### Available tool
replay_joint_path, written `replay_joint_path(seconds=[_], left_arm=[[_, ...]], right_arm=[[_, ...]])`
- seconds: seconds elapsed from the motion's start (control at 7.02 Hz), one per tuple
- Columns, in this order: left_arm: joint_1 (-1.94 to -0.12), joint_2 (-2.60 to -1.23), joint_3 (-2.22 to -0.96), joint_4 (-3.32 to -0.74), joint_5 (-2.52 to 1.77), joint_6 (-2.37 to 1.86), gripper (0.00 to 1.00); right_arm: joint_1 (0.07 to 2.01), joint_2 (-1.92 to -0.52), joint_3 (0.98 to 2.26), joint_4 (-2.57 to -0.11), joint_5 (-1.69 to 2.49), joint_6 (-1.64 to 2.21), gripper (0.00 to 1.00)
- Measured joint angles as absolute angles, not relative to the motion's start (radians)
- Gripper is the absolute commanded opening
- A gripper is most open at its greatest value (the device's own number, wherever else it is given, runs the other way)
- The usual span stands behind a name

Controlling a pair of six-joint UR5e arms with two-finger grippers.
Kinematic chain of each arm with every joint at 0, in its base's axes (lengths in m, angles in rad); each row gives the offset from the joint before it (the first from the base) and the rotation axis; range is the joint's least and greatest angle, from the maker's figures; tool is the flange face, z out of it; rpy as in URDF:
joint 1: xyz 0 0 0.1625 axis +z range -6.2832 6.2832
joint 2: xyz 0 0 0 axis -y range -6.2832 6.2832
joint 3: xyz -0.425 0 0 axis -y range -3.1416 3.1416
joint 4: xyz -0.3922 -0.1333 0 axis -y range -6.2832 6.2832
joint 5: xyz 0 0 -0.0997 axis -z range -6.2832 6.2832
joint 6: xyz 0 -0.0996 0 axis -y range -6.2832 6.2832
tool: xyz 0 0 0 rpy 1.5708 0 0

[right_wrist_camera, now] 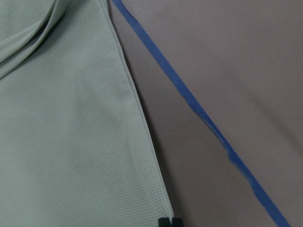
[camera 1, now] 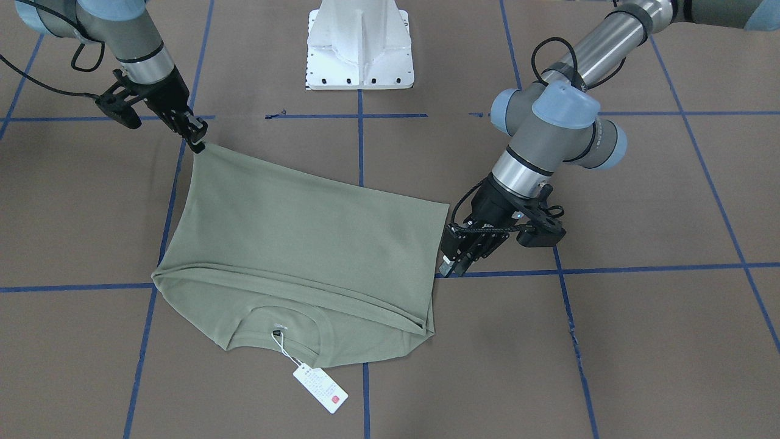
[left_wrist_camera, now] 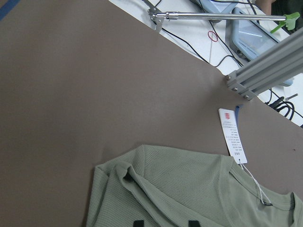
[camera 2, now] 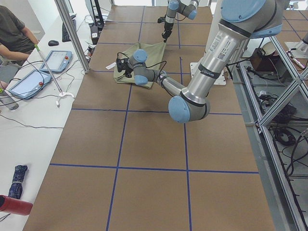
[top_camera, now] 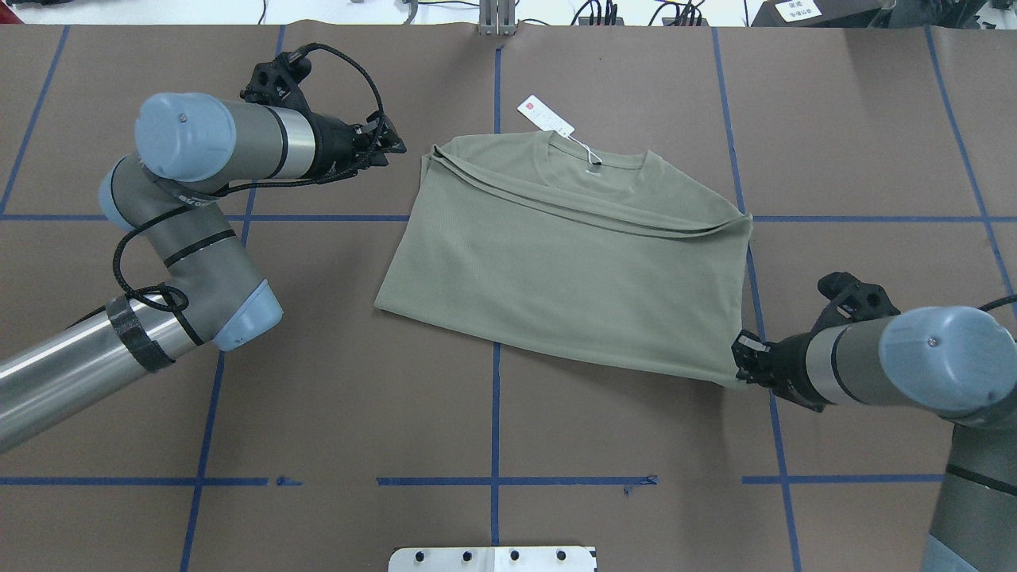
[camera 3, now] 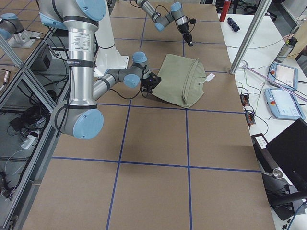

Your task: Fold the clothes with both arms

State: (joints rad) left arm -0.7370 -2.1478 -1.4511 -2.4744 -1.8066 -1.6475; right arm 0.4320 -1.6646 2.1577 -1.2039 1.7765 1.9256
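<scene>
The sage-green shirt [camera 1: 304,231] lies on the brown table [camera 1: 640,335], its lower part folded up over the chest. The collar and white hang tag [camera 1: 321,389] point away from the robot. My right gripper [camera 1: 197,143] is shut on the shirt's near right corner [top_camera: 727,369] and holds it slightly raised; its tips [right_wrist_camera: 169,221] show closed at the cloth's edge. My left gripper [camera 1: 454,263] is open and empty, just off the shirt's far left corner [top_camera: 433,159]. In the left wrist view its fingertips [left_wrist_camera: 137,222] stand apart above the shirt [left_wrist_camera: 189,198].
The white pedestal base [camera 1: 361,46] stands at the robot's side of the table. Blue tape lines [top_camera: 496,413] grid the brown surface. Beyond the far edge are an aluminium post [left_wrist_camera: 265,71], tablets [camera 2: 29,82] and a seated person [camera 2: 12,29].
</scene>
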Motion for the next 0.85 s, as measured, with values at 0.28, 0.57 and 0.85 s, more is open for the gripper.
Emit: replay_joint_path(seconds=[0.28, 0.57, 0.85], left_arm=[[-0.690, -2.136, -1.514, -2.472, -1.845, -1.711, 0.42], [-0.670, -2.132, -1.530, -2.471, -1.849, -1.730, 0.51], [-0.625, -2.087, -1.549, -2.456, -1.844, -1.779, 0.62]], right_arm=[[0.279, -1.723, 2.242, -1.204, 1.847, 2.007, 0.00], [0.165, -1.750, 2.289, -1.204, 1.907, 2.032, 0.60], [0.085, -1.749, 2.311, -1.204, 1.916, 2.067, 1.00]])
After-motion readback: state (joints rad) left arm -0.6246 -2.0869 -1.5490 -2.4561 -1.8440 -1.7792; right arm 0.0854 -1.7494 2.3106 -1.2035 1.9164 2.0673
